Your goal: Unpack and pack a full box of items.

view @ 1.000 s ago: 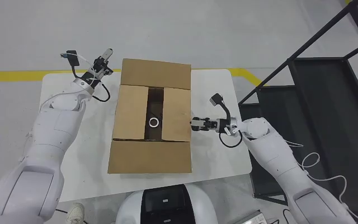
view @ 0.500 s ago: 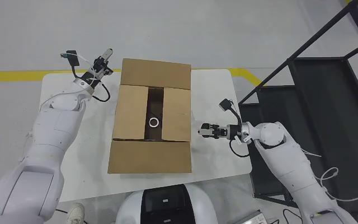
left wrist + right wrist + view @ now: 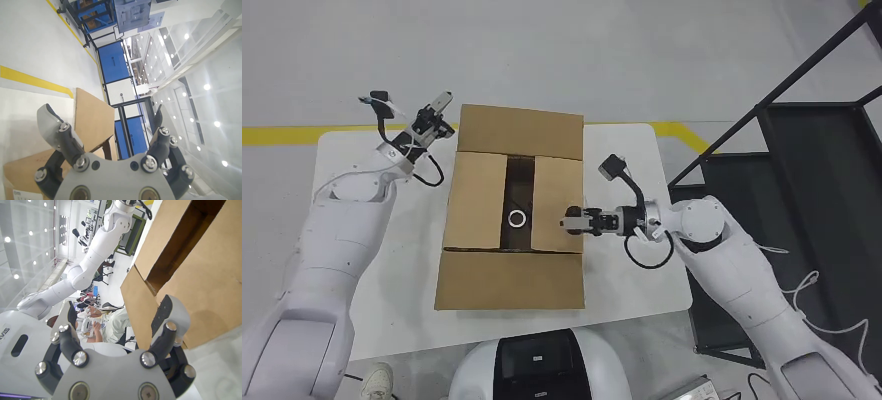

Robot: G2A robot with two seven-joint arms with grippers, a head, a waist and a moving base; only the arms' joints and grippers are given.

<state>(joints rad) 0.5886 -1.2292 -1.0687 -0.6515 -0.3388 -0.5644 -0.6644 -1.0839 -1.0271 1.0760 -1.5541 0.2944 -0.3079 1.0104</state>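
Note:
A brown cardboard box stands in the middle of the white table. Its far and near flaps lie folded outward, and the two side flaps lie nearly flat with a dark gap between them. Through that gap a white ring-shaped item shows inside. My right gripper is open at the outer edge of the right side flap, its fingertips over the cardboard. My left gripper hangs open and holds nothing beside the box's far left corner.
A black metal stair frame stands close to the table's right edge. A yellow floor line runs behind the table. Bare table surface lies to the left and right of the box.
My right gripper drew back from the box to the right, then returned to the right flap's edge. My left gripper shifted slightly toward the box's far corner.

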